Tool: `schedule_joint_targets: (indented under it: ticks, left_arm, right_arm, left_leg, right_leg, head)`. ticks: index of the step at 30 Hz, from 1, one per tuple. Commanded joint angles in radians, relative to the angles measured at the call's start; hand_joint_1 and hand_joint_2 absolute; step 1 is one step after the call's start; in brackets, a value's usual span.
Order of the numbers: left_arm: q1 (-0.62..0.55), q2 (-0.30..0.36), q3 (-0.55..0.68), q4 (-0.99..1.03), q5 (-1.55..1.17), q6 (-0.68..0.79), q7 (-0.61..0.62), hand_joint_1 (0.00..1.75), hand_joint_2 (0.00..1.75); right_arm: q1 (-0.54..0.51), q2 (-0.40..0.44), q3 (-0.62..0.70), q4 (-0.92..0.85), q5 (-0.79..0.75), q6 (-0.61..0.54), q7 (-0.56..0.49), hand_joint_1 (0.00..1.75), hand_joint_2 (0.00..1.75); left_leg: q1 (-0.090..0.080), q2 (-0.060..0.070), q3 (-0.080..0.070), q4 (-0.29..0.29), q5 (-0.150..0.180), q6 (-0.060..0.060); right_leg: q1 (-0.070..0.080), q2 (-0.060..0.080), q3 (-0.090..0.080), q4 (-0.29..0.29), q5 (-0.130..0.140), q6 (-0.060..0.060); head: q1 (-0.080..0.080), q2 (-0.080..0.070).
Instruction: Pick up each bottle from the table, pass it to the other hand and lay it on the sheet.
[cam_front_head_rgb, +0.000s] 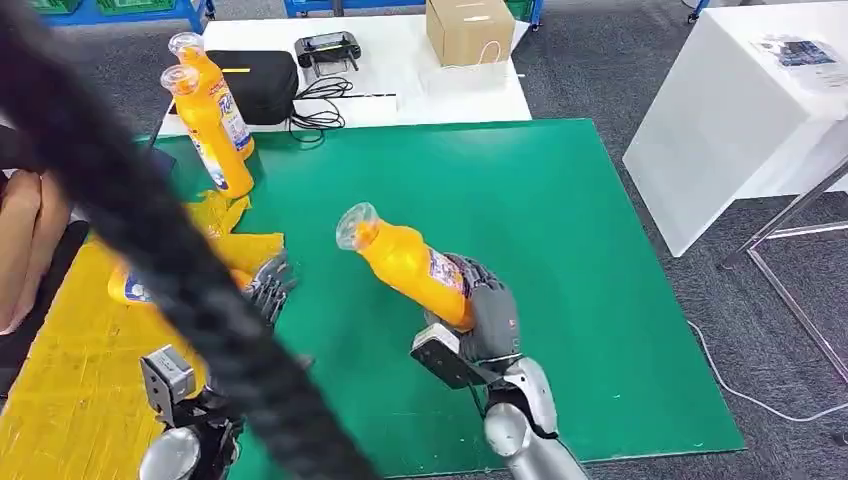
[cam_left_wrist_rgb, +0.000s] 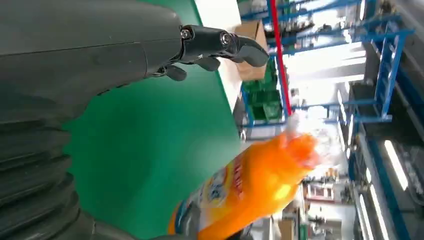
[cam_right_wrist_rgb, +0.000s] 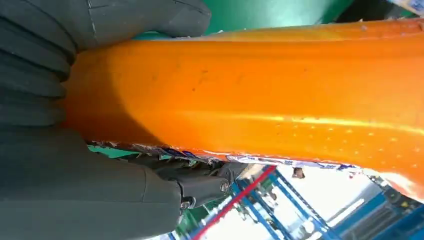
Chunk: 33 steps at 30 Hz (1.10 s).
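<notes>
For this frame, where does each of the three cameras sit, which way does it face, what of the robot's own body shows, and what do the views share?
Head view: high on the body, looking forward and down at the green mat; both silver arms show, the right hand gripping an orange plastic bottle.
Left wrist view: behind the left hand, looking across the mat toward the blue racks.
Right wrist view: behind the right hand, close against the held bottle.
Shared: that orange bottle appears in all three views.

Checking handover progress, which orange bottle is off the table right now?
The tilted bottle the right hand grips; two others stand upright together at the mat's far-left corner.
</notes>
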Motion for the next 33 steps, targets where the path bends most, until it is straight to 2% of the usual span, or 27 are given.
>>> schedule_joint_targets:
  ticks: [1,4,7,14,15,17,27,28,29,30,31,32,33]
  left_arm:
    - [-0.024,0.061,-0.11,0.052,0.032,-0.03,0.006,0.0,1.75]
    - [-0.04,0.057,-0.122,0.06,0.024,-0.021,0.002,0.0,1.75]
    - [-0.064,0.052,-0.127,0.079,0.022,-0.013,-0.001,0.0,1.75]
    - [-0.07,0.051,-0.123,0.096,0.038,-0.016,-0.009,0.0,1.75]
    - [-0.071,0.051,-0.122,0.096,0.038,-0.016,-0.009,0.0,1.75]
    - [-0.075,0.05,-0.12,0.096,0.04,-0.016,-0.009,0.0,1.75]
    - [-0.079,0.049,-0.12,0.097,0.04,-0.016,-0.009,0.0,1.75]
    - [-0.079,0.049,-0.12,0.097,0.04,-0.016,-0.009,0.0,1.75]
    - [-0.079,0.049,-0.12,0.097,0.04,-0.016,-0.009,0.0,1.75]
    - [-0.078,0.048,-0.12,0.097,0.042,-0.015,-0.009,0.0,1.75]
    - [-0.08,0.049,-0.121,0.098,0.042,-0.015,-0.009,0.0,1.75]
    - [-0.081,0.049,-0.121,0.1,0.042,-0.015,-0.009,0.0,1.75]
    - [-0.083,0.049,-0.12,0.103,0.042,-0.013,-0.01,0.0,1.75]
  right_arm:
    - [-0.013,0.031,-0.032,0.049,-0.209,0.177,-0.078,1.75,1.75]
    - [-0.027,0.038,0.056,0.066,-0.271,0.32,-0.12,1.73,1.75]
    - [-0.038,0.045,0.181,0.076,-0.269,0.41,-0.154,1.73,1.75]
    - [-0.05,0.005,0.385,0.034,-0.251,0.468,-0.181,1.68,1.75]
    - [-0.05,0.003,0.389,0.035,-0.251,0.469,-0.181,1.71,1.75]
    - [-0.059,0.0,0.402,0.052,-0.253,0.472,-0.178,1.59,1.75]
    - [-0.064,0.001,0.405,0.07,-0.257,0.473,-0.176,1.61,1.75]
    - [-0.064,0.001,0.405,0.07,-0.257,0.473,-0.176,1.61,1.75]
    - [-0.064,0.001,0.405,0.07,-0.257,0.473,-0.176,1.59,1.75]
    - [-0.066,0.0,0.405,0.071,-0.257,0.473,-0.176,1.64,1.75]
    - [-0.065,0.0,0.408,0.073,-0.257,0.474,-0.176,1.61,1.75]
    - [-0.066,-0.001,0.413,0.074,-0.254,0.474,-0.178,1.66,1.75]
    - [-0.068,-0.002,0.418,0.075,-0.25,0.472,-0.18,1.64,1.75]
  left_leg:
    - [0.0,0.0,0.004,-0.001,-0.001,0.0]
    - [0.001,0.001,0.003,-0.001,-0.001,0.0]
    - [0.001,0.002,0.003,0.0,-0.001,-0.001]
    - [0.002,0.002,0.004,-0.001,-0.002,-0.001]
    - [0.002,0.002,0.004,-0.001,-0.002,0.0]
    - [0.001,0.0,0.002,-0.001,-0.001,0.0]
    - [0.001,0.0,0.001,-0.001,-0.001,0.0]
    - [0.003,0.0,0.007,0.0,-0.003,-0.001]
    - [0.001,0.0,0.003,-0.001,-0.001,-0.001]
    - [0.002,0.0,0.005,-0.001,-0.002,-0.001]
    - [0.002,0.0,0.004,-0.001,-0.002,-0.001]
    - [0.001,0.0,0.002,-0.001,-0.001,0.0]
    - [0.003,-0.001,0.007,0.0,-0.003,-0.001]
  right_leg:
    - [0.001,-0.001,0.004,-0.001,-0.001,-0.001]
    - [0.001,0.0,0.004,-0.001,-0.001,-0.001]
    - [0.002,0.0,0.004,-0.001,-0.001,-0.001]
    - [0.003,0.0,0.004,-0.001,-0.001,-0.001]
    - [0.003,0.0,0.004,-0.001,-0.001,-0.001]
    - [0.002,-0.001,0.002,-0.001,-0.001,-0.001]
    - [0.001,-0.001,0.002,-0.001,-0.001,-0.002]
    - [0.004,-0.002,0.009,-0.002,-0.003,-0.003]
    - [0.002,-0.001,0.003,-0.001,-0.002,-0.002]
    - [0.003,-0.002,0.007,-0.002,-0.003,-0.002]
    - [0.002,-0.001,0.005,-0.001,-0.002,-0.002]
    - [0.001,-0.001,0.002,-0.001,-0.001,-0.001]
    - [0.003,-0.002,0.009,-0.002,-0.003,-0.002]
  head:
    - [0.0,0.0]
    - [0.0,0.0]
    - [0.0,0.0]
    - [0.0,0.0]
    - [0.0,0.0]
    - [0.0,0.0]
    - [0.0,0.0]
    - [0.0,0.0]
    - [0.0,0.0]
    - [0.0,0.0]
    - [0.0,0.0]
    - [0.0,0.0]
    - [0.0,0.0]
